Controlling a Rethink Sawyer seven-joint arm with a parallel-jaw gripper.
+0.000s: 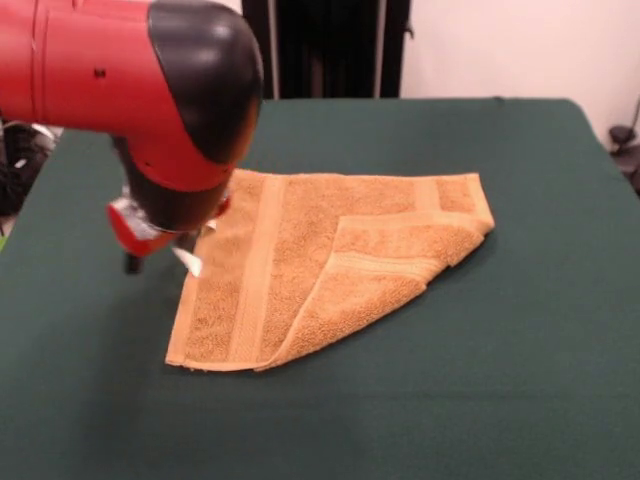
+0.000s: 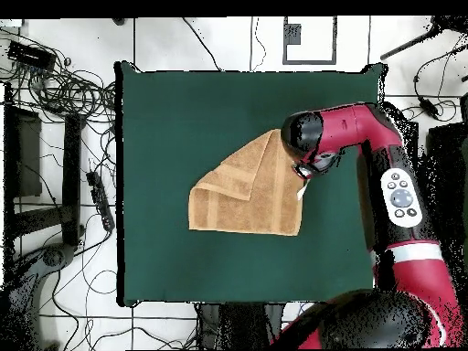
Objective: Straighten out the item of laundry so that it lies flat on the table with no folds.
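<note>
Front view: a tan-orange towel (image 1: 330, 265) is seen lying near the middle of the green table (image 1: 500, 400), one corner folded back over the body of the cloth.
Fold: a triangular flap is laid across the towel's right-hand part in this view, its woven band showing on top; the rest of the cloth is spread flat.
Arm: the red and black arm (image 1: 150, 90) is hung low over the towel's left edge, by the far left corner.
Gripper: the gripper (image 1: 185, 250) is largely hidden beneath the wrist housing; whether its claw is spread or pressed together cannot be told from either view.
White tag: a small white piece (image 1: 190, 262) is seen at the towel's edge just under the wrist; it is judged to be the care tag, though this is not certain.
Overhead view: the towel (image 2: 245, 189) is shown as a square with one corner doubled over, the arm's end placed at the edge opposite the flap.
Step in hand: the flap is judged to need unfolding. Its loose tip alone should be pinched, only the top layer being taken, then drawn low and outward away from the crease so the layer beneath is not dragged.
</note>
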